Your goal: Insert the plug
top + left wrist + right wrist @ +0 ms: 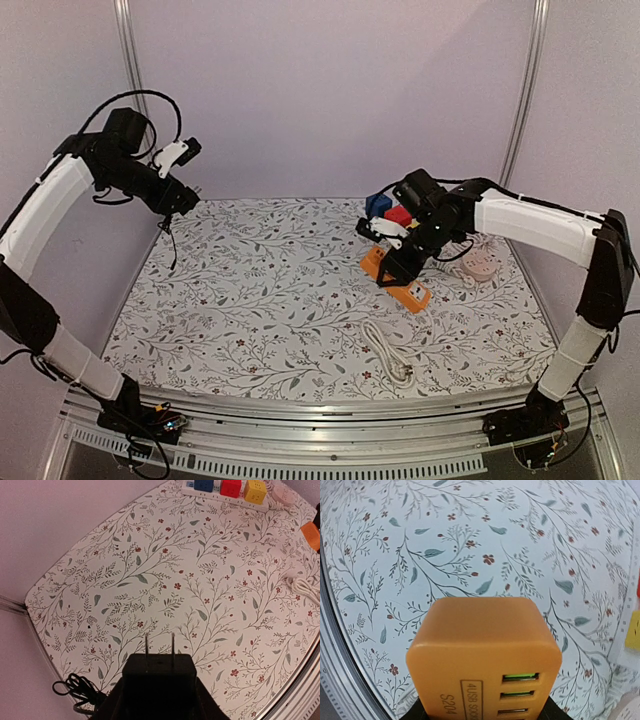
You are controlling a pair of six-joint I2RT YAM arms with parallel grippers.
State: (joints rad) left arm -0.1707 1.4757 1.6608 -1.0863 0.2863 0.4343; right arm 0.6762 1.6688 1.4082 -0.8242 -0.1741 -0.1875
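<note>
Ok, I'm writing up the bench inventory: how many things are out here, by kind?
Cubes: 3 (blue cube, red cube, yellow cube)
Socket strips: 2 (white strip, orange strip)
Plugs: 1 (black plug)
Loose cables: 1 (white cable)
Round units: 1 (pale round unit)
Total: 8

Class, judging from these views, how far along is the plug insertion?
Done: the left pincer grips the black plug, prongs exposed, high above the table's left side. In hand: the right pincer clamps the orange socket strip. Left: carrying the plug across to the strip and pushing it in; the two are far apart.
</note>
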